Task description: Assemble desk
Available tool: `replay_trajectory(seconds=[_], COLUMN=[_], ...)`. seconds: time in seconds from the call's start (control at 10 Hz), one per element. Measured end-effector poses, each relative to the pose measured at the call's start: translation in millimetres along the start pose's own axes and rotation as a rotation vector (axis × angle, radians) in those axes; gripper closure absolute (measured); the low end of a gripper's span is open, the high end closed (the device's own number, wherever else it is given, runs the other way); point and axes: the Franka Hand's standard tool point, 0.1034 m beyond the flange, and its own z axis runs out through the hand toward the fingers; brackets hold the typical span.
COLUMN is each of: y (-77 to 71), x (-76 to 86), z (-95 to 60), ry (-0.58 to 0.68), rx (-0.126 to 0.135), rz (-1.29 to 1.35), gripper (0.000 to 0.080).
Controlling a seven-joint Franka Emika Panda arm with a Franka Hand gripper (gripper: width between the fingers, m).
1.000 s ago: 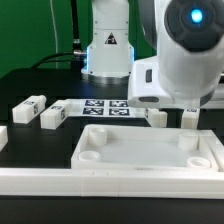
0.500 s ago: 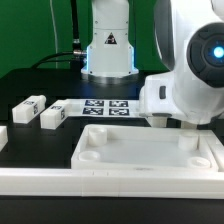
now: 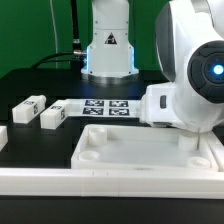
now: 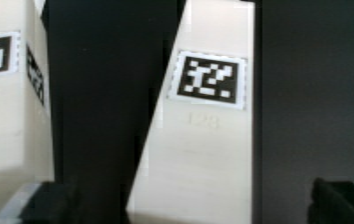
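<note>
The desk top (image 3: 150,152), a white tray with a raised rim, lies at the front. Two white leg blocks (image 3: 30,105) (image 3: 52,116) lie at the exterior view's left. In the wrist view a third leg block (image 4: 195,130) with a square tag lies lengthwise between my fingers, and a fourth tagged white leg block (image 4: 3,110) lies beside it. My gripper (image 4: 195,205) is open, with its dark fingertips (image 4: 49,205) standing clear of the block on either side. In the exterior view the arm's white hand (image 3: 190,95) hides the fingers and both of these blocks behind the tray's far right.
The marker board (image 3: 103,107) lies flat behind the tray. The robot's base (image 3: 108,50) stands at the back. A long low white rail (image 3: 100,183) runs along the front edge. A white piece (image 3: 3,137) shows at the exterior view's far left.
The arm's hand has come down and shifted toward the exterior view's right. It now covers the leg blocks behind the tray's far right corner.
</note>
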Motion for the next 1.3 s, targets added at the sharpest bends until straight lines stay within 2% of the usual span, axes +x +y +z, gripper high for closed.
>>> replay_trajectory(seconds=[0.1, 0.2, 0.3, 0.5, 0.7, 0.9, 1.0, 1.1, 1.2, 1.3], y=[-0.4, -0.7, -0.7, -0.9, -1.6, -0.5, 2.3, 3.7, 6.4, 6.5], x=[0.3, 1.2, 1.2, 1.0, -1.5, -15.0, -23.0, -32.5, -37.4, -36.9], z=[0.0, -0.3, -0.4, -1.1, -8.9, -33.4, -49.4, -62.7, -72.1, -70.6], ry=[0.002, 0.006, 0.006, 0.008, 0.023, 0.052, 0.080, 0.089, 0.097, 0.094], rx=[0.000, 0.000, 0.000, 0.000, -0.001, 0.001, -0.025, -0.026, -0.022, -0.022], rz=[-0.001, -0.001, -0.002, -0.002, -0.021, -0.085, -0.148, -0.168, -0.175, -0.175], gripper=[0.0409, 0.0409, 0.0511, 0.0511, 0.0511, 0.0511, 0.0511, 0.0511, 0.0509, 0.0509])
